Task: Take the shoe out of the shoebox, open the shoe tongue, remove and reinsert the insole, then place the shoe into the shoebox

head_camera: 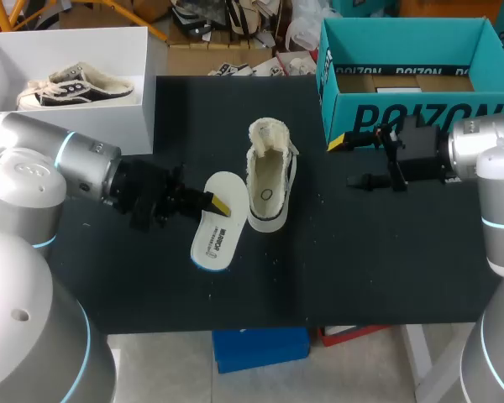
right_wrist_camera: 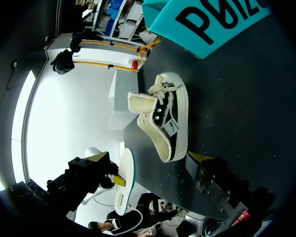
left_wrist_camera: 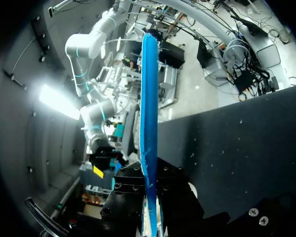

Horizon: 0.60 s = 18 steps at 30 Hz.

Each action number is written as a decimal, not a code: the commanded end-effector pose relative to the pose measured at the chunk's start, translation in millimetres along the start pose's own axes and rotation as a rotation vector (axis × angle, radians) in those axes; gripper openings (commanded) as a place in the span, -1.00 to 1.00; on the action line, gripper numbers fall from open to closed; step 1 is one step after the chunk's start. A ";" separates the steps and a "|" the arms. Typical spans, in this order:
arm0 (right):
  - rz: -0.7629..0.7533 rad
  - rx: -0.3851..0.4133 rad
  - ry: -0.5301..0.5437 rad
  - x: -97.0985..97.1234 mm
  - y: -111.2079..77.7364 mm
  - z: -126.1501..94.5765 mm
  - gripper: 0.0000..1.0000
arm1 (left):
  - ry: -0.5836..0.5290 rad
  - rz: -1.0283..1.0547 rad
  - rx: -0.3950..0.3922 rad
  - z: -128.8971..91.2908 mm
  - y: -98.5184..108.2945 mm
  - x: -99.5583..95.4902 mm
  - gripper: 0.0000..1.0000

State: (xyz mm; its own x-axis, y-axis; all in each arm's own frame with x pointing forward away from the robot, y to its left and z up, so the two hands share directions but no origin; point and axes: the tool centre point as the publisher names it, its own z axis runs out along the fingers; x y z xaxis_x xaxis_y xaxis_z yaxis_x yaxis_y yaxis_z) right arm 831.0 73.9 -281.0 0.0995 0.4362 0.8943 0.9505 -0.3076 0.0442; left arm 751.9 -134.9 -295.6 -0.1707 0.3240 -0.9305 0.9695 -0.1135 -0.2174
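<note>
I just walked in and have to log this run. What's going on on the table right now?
The left gripper is shut on the middle of the white insole, which is out of the shoe and held just beside it. The shoe lies on the black table, outside the teal shoebox. The right gripper is open and empty in front of that box, apart from the shoe.

Open surface (head_camera: 361, 269) runs along the near edge and between the shoe (head_camera: 269, 176) and the right pincer (head_camera: 359, 161), whose fingers stand apart. The teal shoebox (head_camera: 420, 117) blocks the far right corner. The white box (head_camera: 126, 126) blocks the far left. The insole (head_camera: 217, 231), clamped in the left pincer (head_camera: 212, 202), sits just left of the shoe.
</note>
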 end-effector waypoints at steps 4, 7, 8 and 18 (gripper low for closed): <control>0.003 -0.199 -0.075 4.7 -30.6 -62.0 1.00 | 0.101 -0.007 0.028 -25.6 -35.7 1.3 -1.00; 0.002 -0.235 -0.090 5.9 -37.1 -77.0 1.00 | 0.103 -0.005 0.035 -26.1 -39.0 0.9 -1.00; 0.000 -0.245 -0.095 6.8 -39.0 -80.8 1.00 | 0.104 -0.005 0.037 -26.0 -39.5 0.6 -1.00; -0.027 -0.291 -0.106 16.0 -52.2 -102.5 1.00 | 0.124 0.001 0.128 -19.1 -46.9 -5.3 -1.00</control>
State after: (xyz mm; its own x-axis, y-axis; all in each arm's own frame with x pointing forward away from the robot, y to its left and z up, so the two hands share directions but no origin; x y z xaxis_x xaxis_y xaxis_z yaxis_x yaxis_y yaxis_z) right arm 767.8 20.8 -231.9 0.1218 0.5324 0.8377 0.8619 -0.4753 0.1767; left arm 703.7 -111.3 -274.6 -0.1419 0.4246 -0.8942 0.9440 -0.2138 -0.2513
